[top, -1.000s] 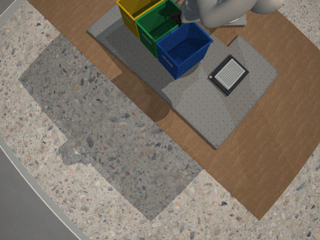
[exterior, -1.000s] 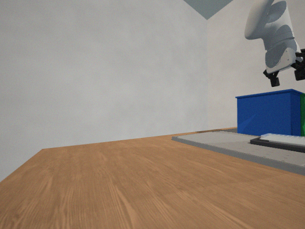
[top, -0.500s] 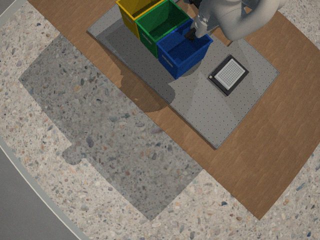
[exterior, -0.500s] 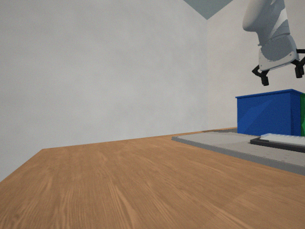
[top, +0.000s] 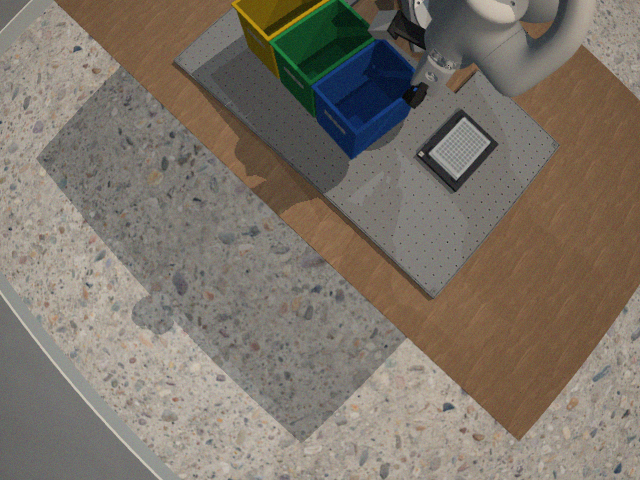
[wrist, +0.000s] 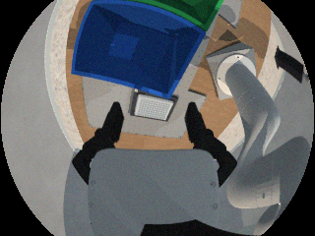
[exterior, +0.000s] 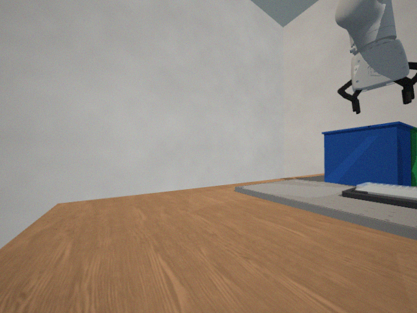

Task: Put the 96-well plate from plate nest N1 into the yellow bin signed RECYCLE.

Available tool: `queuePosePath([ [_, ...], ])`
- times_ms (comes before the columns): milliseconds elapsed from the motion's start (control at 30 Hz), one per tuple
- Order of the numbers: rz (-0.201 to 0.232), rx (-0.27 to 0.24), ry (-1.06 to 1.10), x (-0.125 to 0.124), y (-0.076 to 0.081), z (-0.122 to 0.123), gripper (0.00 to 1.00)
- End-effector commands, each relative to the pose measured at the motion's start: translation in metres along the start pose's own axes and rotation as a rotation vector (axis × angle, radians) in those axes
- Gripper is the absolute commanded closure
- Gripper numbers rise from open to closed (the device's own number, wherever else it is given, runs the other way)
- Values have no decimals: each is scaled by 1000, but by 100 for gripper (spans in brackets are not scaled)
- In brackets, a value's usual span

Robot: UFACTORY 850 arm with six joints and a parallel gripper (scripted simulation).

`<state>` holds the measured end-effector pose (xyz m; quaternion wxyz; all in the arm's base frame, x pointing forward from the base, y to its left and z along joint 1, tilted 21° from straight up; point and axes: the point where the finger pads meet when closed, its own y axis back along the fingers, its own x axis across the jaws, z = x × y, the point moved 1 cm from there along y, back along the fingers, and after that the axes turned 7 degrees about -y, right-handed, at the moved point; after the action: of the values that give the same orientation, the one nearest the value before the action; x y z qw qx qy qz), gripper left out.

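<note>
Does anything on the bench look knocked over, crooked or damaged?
Nothing stands out. The yellow bin, green bin and blue bin stand upright in a row, and the 96-well plate lies flat in its nest.

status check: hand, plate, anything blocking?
Hand open, empty, high over blue bin. 96-well plate untouched in nest N1. Yellow bin upright, farthest in row. Nothing over plate.
</note>
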<state>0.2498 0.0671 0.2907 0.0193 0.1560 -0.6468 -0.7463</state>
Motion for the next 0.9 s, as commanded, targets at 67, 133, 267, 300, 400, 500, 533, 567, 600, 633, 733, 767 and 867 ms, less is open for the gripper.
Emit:
queuePosePath([
  [67, -16, -13, 176, -1, 4, 20, 0],
  [133, -21, -16, 243, -1, 6, 30, 0],
  [267, -33, -22, 375, 0, 8, 40, 0],
  [300, -36, -23, 408, 1, 9, 45, 0],
  [400, -46, -28, 508, 3, 13, 60, 0],
  [500, -50, -30, 557, 3, 13, 61, 0],
  [533, -50, -30, 557, 3, 13, 61, 0],
  [567, -54, -32, 590, 4, 14, 65, 0],
  [600, -58, -33, 623, 5, 15, 70, 0],
  [633, -61, -35, 656, 6, 16, 75, 0],
  [733, -70, -39, 738, 7, 18, 80, 0],
  [767, -75, -41, 771, 9, 19, 85, 0],
  [867, -87, -45, 870, 13, 23, 99, 0],
])
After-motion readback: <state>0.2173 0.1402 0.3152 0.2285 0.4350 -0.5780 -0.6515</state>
